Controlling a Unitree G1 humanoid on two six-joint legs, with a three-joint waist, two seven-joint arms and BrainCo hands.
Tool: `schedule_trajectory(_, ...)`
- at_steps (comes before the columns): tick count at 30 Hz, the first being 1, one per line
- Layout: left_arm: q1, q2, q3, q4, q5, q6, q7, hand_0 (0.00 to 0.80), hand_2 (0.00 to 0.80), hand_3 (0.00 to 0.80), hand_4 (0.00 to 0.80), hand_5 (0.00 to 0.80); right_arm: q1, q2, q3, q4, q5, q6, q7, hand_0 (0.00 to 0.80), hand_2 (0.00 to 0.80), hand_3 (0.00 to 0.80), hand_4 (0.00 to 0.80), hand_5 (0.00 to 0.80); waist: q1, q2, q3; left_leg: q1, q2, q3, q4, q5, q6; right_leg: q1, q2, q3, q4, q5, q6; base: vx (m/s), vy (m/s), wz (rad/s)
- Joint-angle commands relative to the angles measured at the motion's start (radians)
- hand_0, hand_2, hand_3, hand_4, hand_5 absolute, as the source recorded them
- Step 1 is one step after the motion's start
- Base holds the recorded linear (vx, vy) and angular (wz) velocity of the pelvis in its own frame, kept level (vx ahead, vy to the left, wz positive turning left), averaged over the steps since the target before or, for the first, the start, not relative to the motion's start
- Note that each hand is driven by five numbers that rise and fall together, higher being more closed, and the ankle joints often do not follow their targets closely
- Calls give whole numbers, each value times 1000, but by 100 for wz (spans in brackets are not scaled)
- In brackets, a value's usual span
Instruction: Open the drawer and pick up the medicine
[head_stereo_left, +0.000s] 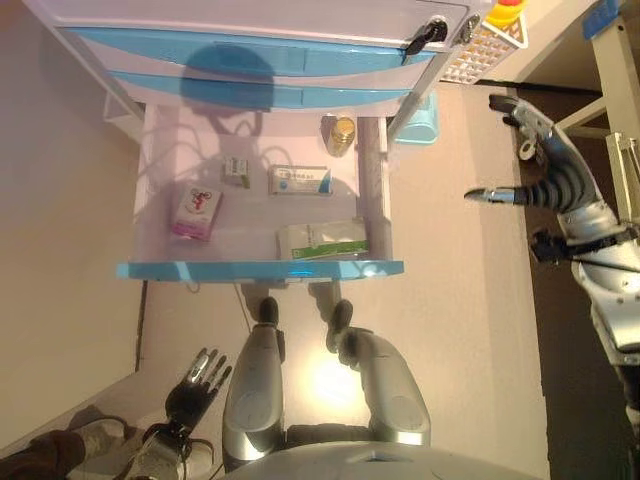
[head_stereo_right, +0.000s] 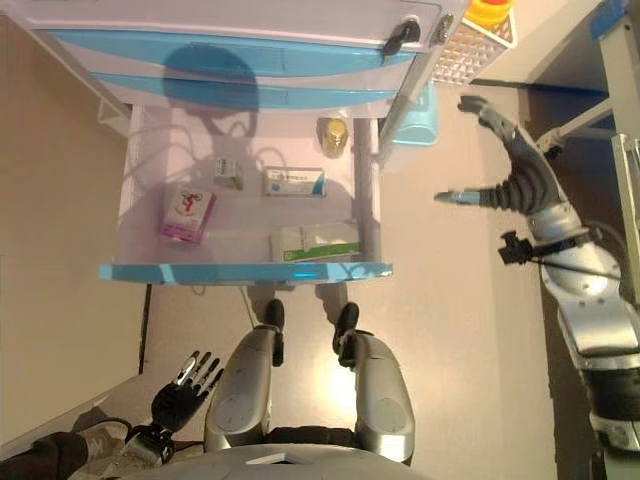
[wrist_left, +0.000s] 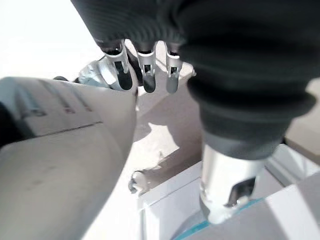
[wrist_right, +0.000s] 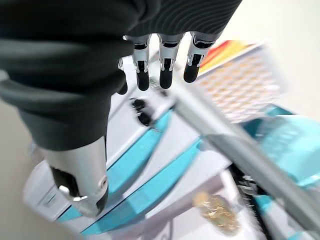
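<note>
The bottom drawer of a white and blue cabinet stands pulled out. In it lie a pink box, a small box, a white and blue box, a white and green box and a yellow bottle. My right hand is open and empty, raised to the right of the drawer, apart from it. My left hand is open and empty, low at the lower left, well short of the drawer's front.
The upper drawers are closed, with a black key at the cabinet's top right. A blue bin and a white basket stand right of the cabinet. A table leg is at the far right.
</note>
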Motion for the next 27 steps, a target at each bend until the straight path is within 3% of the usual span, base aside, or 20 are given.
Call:
schedule_trajectory(1,47,36,-45,6,14,-20,15,0,0,0,0,0,-89,-34,58,-34,18,21,51,0,0,0,0,0,30,-6,-85,54,-53,35,-216,27,46,10,-39,6,100,-21,116,16,-7,3)
schedule_trajectory(7,39,52,-51,-21,5,-9,34,0,0,0,0,0,-234,-58,171,1,16,76,103,0,0,0,0,0,68,-14,-78,44,-63,17,-205,24,49,28,-38,-8,77,-26,108,23,-7,6)
schedule_trajectory(15,35,58,-69,-42,10,4,54,0,0,0,0,0,-391,-21,318,93,8,118,152,0,0,0,0,0,114,-13,-68,40,-77,-12,-193,23,49,55,-41,-27,56,-35,99,33,1,13)
schedule_trajectory(27,32,52,-82,-69,22,29,72,0,0,0,0,0,-548,48,473,239,-149,152,166,0,0,0,0,0,168,11,-51,25,-97,-51,-181,34,47,59,-54,-50,63,-56,85,26,24,12)
